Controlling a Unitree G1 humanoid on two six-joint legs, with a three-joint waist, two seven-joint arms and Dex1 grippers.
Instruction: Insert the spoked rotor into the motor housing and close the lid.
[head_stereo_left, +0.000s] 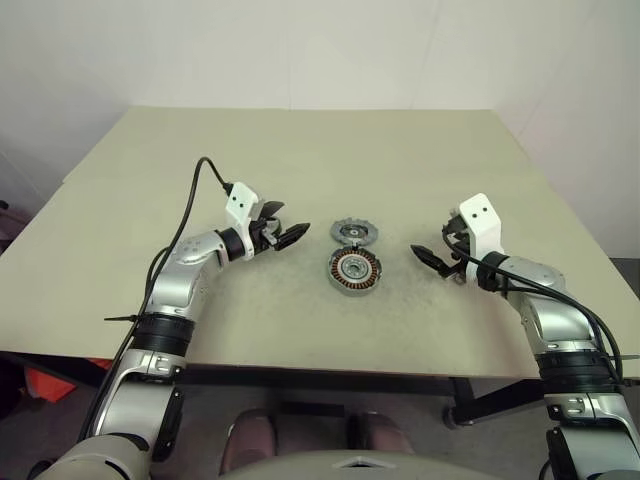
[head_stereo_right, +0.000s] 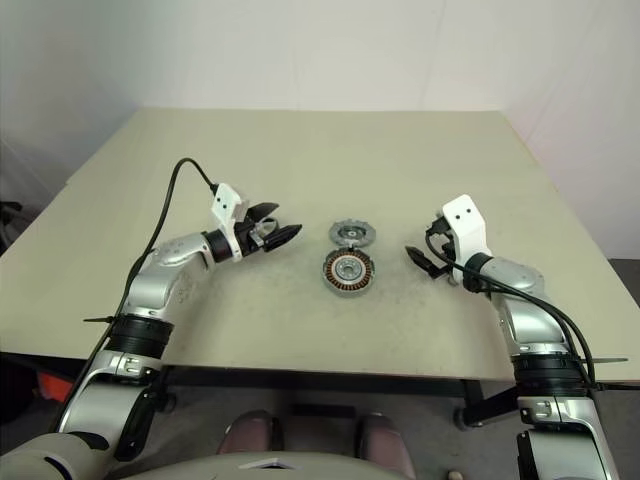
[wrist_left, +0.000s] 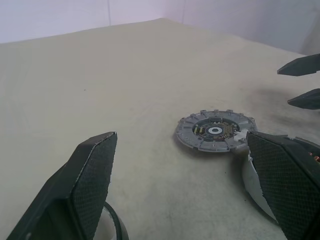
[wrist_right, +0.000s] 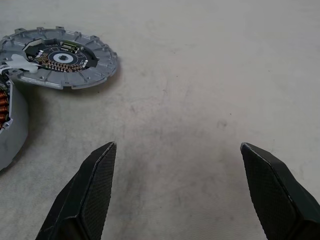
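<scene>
Nothing started yet: flat grey notched lid lying on beige table (head_stereo_left: 300, 160), touching copper-wound silver motor housing (head_stereo_left: 354, 271); left gripper (head_stereo_left: 285, 234) and right gripper (head_stereo_left: 432, 260) spread wide, empty.

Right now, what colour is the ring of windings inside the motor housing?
Copper-brown, around a silver hub in the motor housing; clearest in the left eye view.

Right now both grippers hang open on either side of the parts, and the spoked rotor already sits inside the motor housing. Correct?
Not quite. The spoked rotor lies by the left gripper, as the left eye view shows. Both the left gripper and right gripper do hang open on either side.
</scene>
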